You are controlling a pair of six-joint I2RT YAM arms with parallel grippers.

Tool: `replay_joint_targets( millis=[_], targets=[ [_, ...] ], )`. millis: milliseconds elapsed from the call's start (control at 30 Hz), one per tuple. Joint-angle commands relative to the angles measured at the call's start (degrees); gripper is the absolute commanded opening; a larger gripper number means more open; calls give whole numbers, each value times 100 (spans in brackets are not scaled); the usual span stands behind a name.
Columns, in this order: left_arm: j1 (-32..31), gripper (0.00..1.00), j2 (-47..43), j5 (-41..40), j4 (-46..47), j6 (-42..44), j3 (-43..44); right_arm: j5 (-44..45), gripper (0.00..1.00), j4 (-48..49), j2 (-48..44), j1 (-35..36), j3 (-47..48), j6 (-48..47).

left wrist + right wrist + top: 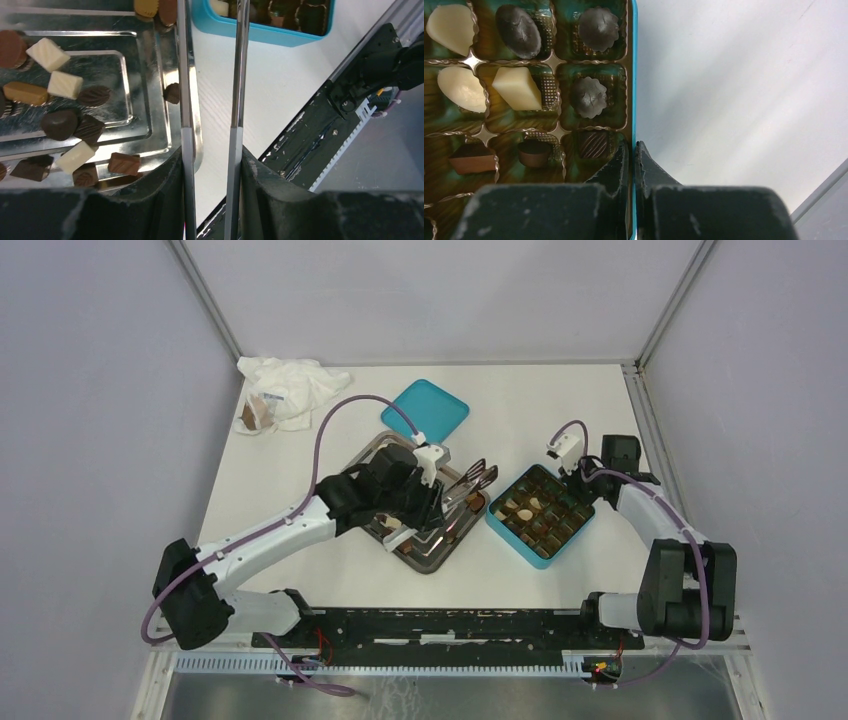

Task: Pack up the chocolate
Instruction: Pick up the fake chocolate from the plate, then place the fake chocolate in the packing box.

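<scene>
Several chocolate pieces (48,54), white, light and dark brown, lie loose on the steel tray (105,67); one small dark piece (172,93) sits on its rim. My left gripper (211,155) is shut on metal tongs (186,75), whose two blades stand apart and reach past the tray's edge towards the teal box (260,34). More chocolate (517,88) sits in the box's gold-lined cells. My right gripper (631,147) is shut on the box's teal side wall (634,75), one finger inside and one outside. From above, the box (540,515) lies right of the tray (425,560).
The teal lid (425,408) lies behind the tray. A white wrinkly bag (285,390) sits at the back left. A black rail (440,625) runs along the table's near edge. Grey enclosure walls close in both sides.
</scene>
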Motion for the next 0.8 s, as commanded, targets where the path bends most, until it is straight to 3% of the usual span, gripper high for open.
replay_joint_targets(
  millis=[0, 267, 767],
  targets=[
    [-438, 2, -11, -110, 786, -241, 15, -40, 0, 204, -596, 38, 39, -97],
    [-1110, 2, 96, -459, 1487, -220, -90, -184, 0, 719, -1954, 38, -559, -282],
    [-1629, 2, 413, -805, 2162, -109, -280, -927, 0, 903, -2858, 48, -988, -639]
  ],
)
